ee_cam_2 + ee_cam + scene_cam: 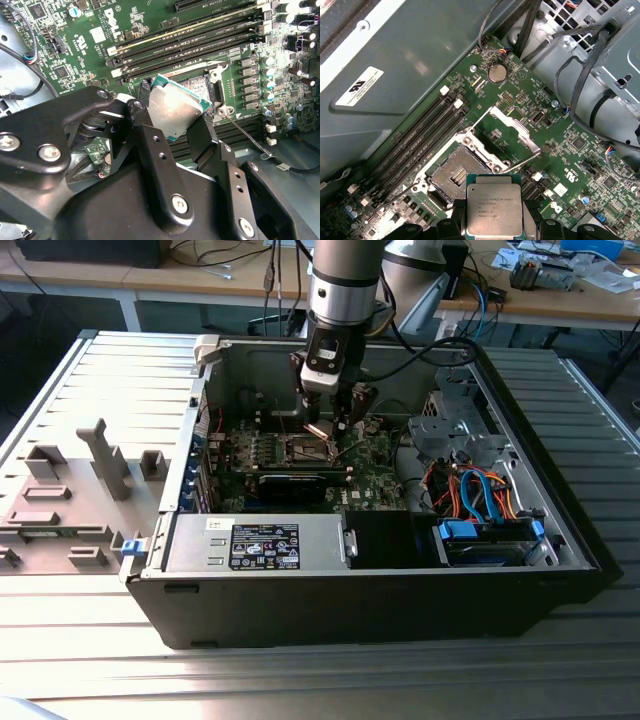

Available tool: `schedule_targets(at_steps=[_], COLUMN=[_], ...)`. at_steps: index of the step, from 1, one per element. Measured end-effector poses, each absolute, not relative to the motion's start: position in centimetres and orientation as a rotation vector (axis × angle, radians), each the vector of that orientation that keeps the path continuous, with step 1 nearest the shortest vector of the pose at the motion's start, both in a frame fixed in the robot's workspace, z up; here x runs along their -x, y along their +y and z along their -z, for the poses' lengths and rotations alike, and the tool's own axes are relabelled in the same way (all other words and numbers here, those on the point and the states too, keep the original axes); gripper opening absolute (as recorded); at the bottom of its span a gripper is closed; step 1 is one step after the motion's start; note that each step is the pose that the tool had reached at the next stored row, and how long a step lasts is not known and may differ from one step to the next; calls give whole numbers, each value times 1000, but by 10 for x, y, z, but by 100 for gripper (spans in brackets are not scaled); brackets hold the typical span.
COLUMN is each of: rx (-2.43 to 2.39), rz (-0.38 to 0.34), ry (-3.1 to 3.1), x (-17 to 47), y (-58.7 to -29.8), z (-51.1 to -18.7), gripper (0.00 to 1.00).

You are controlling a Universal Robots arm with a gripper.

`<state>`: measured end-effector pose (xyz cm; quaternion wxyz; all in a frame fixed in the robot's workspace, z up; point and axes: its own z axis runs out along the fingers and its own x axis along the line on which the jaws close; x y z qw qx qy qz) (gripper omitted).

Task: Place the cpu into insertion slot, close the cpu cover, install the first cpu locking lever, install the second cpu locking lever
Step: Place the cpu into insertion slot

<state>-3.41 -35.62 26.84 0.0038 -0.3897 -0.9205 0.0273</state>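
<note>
Just above the insertion slot (454,175), the gripper (331,418) clamps the cpu (494,200) between its jaws; the cpu cover (520,131) stands open, nothing seated yet.

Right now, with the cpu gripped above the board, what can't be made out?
Underside of the cpu: it faces away in both wrist views.
Contacts of the insertion slot: too small in the exterior view, and partly behind the cpu in the second wrist view.

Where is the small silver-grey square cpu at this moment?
In the first wrist view, the small silver-grey square cpu is gripped by the end effector, close to the open silver-rimmed square insertion slot, not yet seated.
</note>
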Motion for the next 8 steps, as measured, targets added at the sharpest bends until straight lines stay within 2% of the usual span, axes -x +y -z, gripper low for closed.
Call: schedule_targets(at_steps=[8], rx=[1234], rz=[-85], ry=[-2879], x=[34], y=[-356], z=[-268], gripper=[54])
